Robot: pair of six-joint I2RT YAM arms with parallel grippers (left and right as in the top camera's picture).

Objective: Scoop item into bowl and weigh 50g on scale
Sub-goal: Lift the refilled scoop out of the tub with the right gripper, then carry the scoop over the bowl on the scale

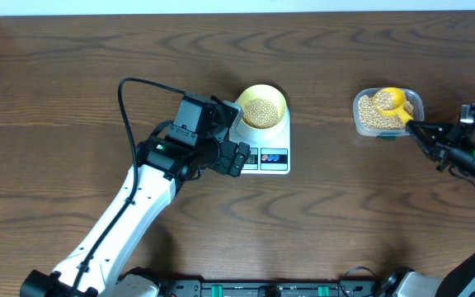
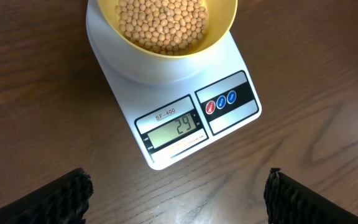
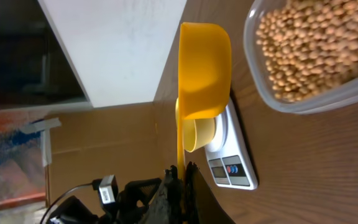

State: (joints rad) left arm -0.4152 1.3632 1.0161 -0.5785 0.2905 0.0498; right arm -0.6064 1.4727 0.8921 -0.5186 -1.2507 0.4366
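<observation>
Bowl point(image 1: 263, 106) of beans point(image 1: 261, 112) on scale point(image 1: 272, 158), mid-desk point(image 1: 56, 82); display point(image 2: 174, 129) reads 29.
Left claw point(image 2: 178, 183): spread wide, nothing held, hovering just before the scale's display end, bowl beyond it. Right claw point(image 1: 415, 128): well apart to the right, clamped tight on the handle of a yellow scoop point(image 1: 392, 101), whose head sits over a clear tub point(image 1: 359, 124) of more beans.

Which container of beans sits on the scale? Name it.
The yellow-green bowl, on the scale. The clear tub also holds beans but stands off it, to the right.
</observation>
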